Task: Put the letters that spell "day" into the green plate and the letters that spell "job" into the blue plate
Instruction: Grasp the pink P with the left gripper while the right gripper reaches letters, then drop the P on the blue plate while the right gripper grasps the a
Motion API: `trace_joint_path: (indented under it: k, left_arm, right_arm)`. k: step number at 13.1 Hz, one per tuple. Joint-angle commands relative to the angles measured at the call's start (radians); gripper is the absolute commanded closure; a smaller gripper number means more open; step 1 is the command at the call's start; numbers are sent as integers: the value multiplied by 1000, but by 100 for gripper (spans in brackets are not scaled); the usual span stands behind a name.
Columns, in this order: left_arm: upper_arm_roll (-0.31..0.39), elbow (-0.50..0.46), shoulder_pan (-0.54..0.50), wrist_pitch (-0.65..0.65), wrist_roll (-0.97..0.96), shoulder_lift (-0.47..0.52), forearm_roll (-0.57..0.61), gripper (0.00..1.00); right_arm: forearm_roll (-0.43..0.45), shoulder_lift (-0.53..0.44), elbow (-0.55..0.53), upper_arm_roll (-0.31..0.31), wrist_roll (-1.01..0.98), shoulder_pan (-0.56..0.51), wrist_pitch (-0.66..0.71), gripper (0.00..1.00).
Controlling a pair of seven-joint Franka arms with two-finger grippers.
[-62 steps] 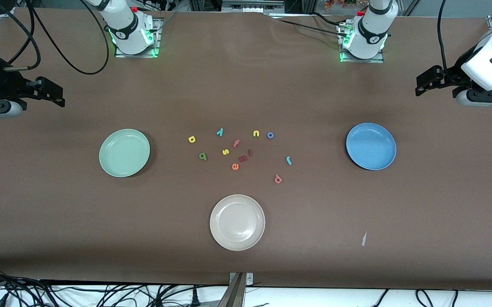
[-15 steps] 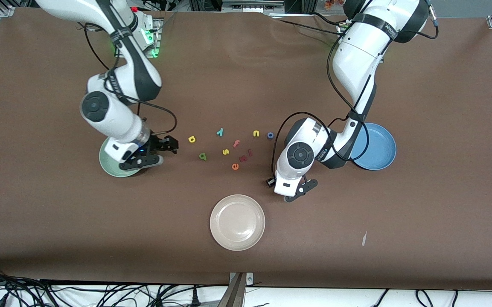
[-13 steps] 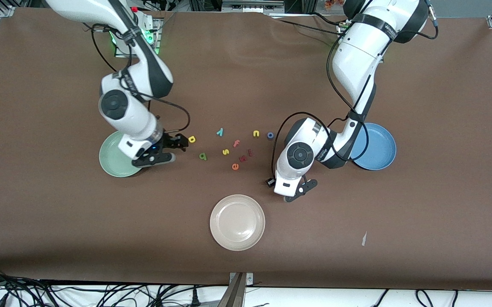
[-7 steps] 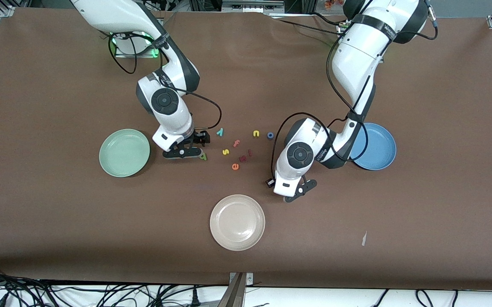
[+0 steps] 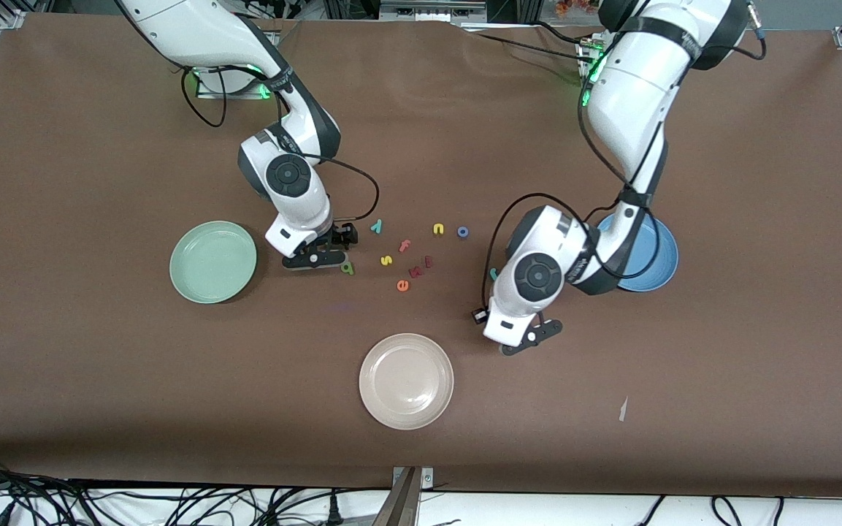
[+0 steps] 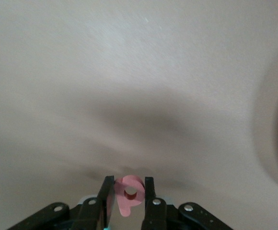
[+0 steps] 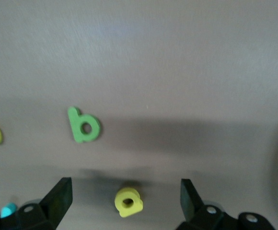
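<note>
Nearest you, the left gripper (image 6: 129, 196) pinched the salmon-pink "b" (image 6: 128, 194) above the table near the blue plate (image 5: 660, 256), which lay bare, as did the green plate (image 5: 201, 274). Farther off, the right gripper (image 7: 124, 191) stood spread over the small yellow "d" (image 7: 128, 201). All the letters remained unplaced.

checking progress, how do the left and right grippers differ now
The left gripper is shut on the salmon-pink b; the right gripper is open, holding nothing. The left gripper is over the table near the blue plate; the right gripper straddles the yellow d near the green plate. Both point downward.
</note>
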State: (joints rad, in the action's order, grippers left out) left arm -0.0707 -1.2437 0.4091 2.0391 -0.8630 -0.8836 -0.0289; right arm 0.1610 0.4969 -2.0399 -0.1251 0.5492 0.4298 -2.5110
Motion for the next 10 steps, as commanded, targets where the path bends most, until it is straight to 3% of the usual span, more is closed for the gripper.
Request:
trace_joint_path:
  k: [1,4,10]
  left_arm:
    - [-1,-43,-39,-175,122,105,23,98]
    - [-1,-254,-67,-206,225,262,131,100]
    - [-8,-508,-183,-204,418,412,136,100]
  right_arm:
    - [18,-87,-138,7,21,7,-64,0]
    - [18,-121,-184,7,21,6,-71,0]
    - [38,-75,-186,7,18,7,-147,0]
